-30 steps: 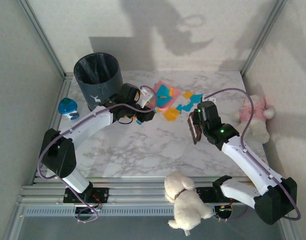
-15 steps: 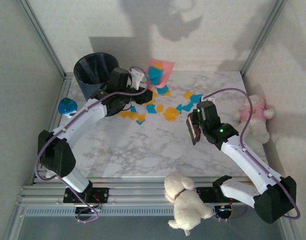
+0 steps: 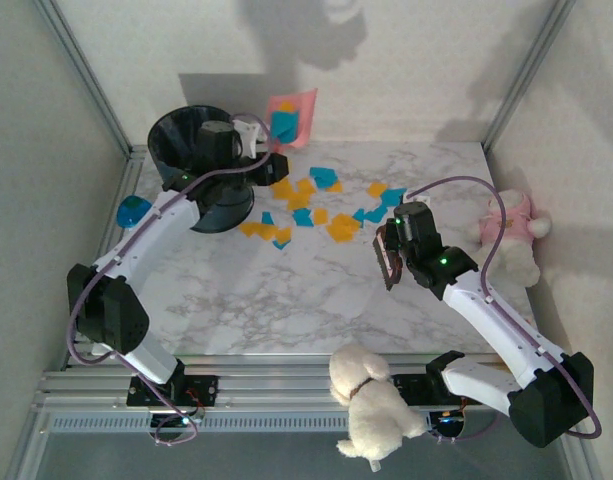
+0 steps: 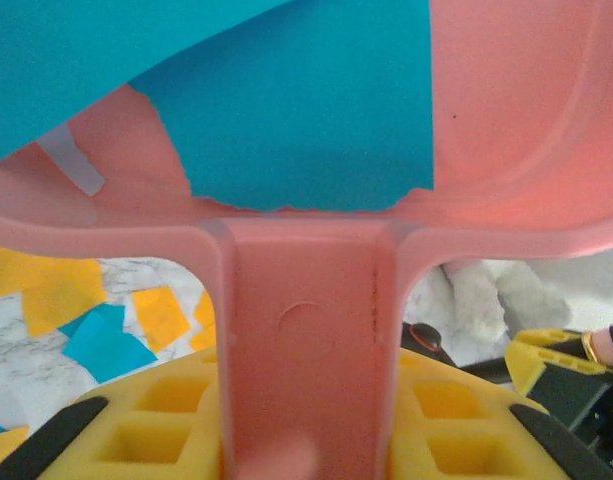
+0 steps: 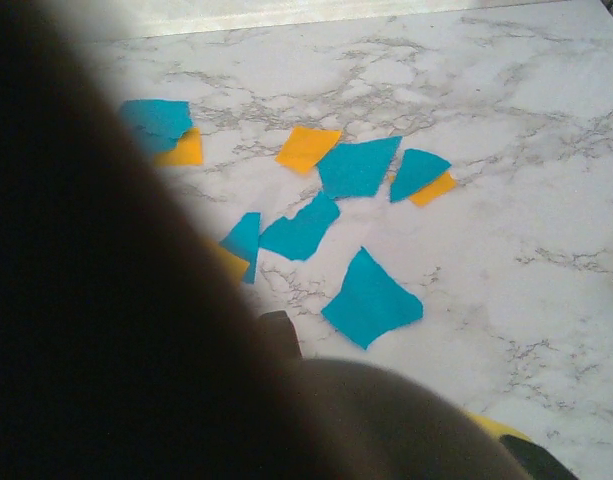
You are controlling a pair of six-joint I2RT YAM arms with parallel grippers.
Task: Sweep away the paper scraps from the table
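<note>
While left tool [image 4: 306, 425] clamps dustpan handle [image 4: 306, 320] up close, overhead shows right tool [image 3: 396, 250] gripping brush [image 3: 388, 264]

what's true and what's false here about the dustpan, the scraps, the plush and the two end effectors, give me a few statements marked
1. The left end effector grips the pink dustpan by its handle, held up beside the black bin. True.
2. The pink dustpan is empty. False: teal paper scraps lie in it.
3. Orange and teal scraps lie on the table. True.
4. The white plush sits inside the bin. False: it sits at the near edge, between the arm bases.
5. The right end effector is open and empty. False: it is shut on a dark brush.
</note>
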